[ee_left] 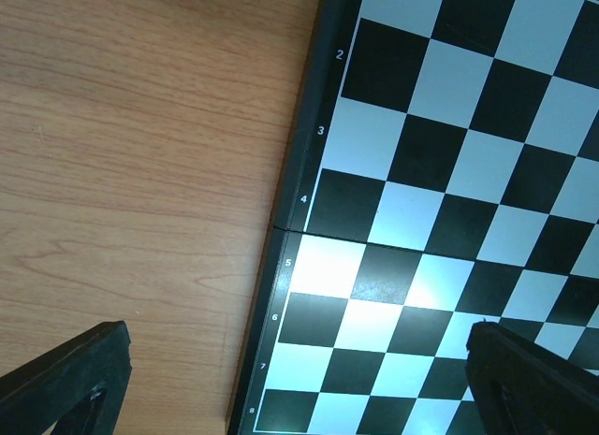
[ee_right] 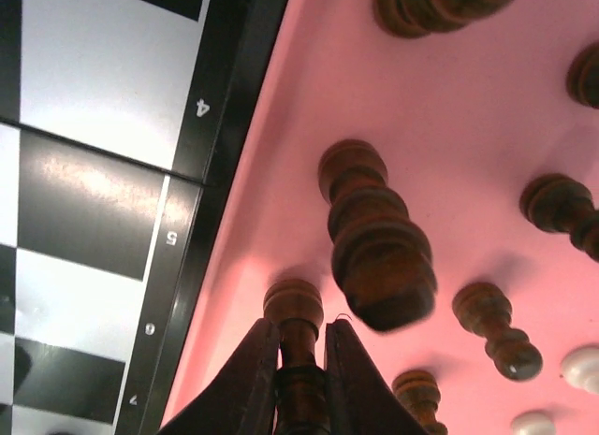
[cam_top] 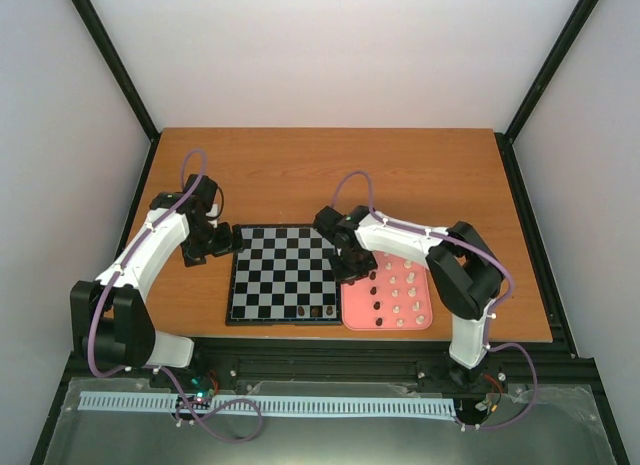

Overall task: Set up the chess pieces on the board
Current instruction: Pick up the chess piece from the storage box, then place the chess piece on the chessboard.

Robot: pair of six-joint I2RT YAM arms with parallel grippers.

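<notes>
The board (cam_top: 283, 273) is laid near the front edge of the wooden counter (cam_top: 320, 175), and a pink tray (cam_top: 390, 327) is set against its right edge. 3 dark pieces (cam_top: 315, 311) are seen on the board's near row, toward its right corner. In the tray, further dark pieces (cam_top: 377, 295) are ranged on the left side and cream pieces (cam_top: 405, 295) on the right. The right gripper (ee_right: 299, 346) is lowered over the tray's left side, just beside the board's border, and is closed around a dark piece (ee_right: 293, 302); whether that piece is lifted cannot be told. A larger dark piece (ee_right: 374, 239) is seen just right of it. The left gripper (ee_left: 298, 341) is held wide open with nothing in it above the board's left edge, 1 finger over the counter and 1 over the squares.
</notes>
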